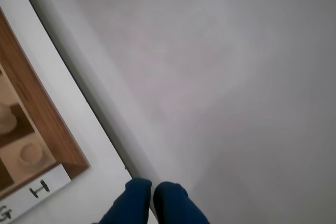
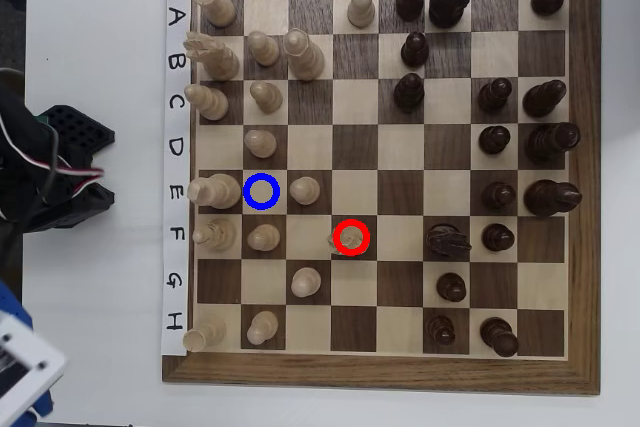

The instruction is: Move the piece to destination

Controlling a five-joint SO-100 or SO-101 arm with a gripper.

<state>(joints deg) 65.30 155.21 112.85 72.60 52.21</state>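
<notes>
jaws (image 1: 152,190): blue tips pressed together, empty, over bare desk (image 1: 236,77) beside the chessboard (image 2: 380,375) corner. the piece (image 2: 350,238): upright inside the red ring, untouched. destination (image 2: 260,192): blue-ringed square, vacant. progress: nothing done; approach, grasp, carry all remain.

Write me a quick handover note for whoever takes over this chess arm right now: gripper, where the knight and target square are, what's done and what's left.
Gripper: blue fingertips together, holding nothing, off the board over the white table near the H label in the wrist view.
Piece: pale knight inside the red ring, row F, column 4, overhead view.
Destination: blue-ringed square, row E, column 2, empty, between pale pieces.
Done: nothing yet.
Left: reach in, grip knight, carry it to the blue ring, release.
</notes>
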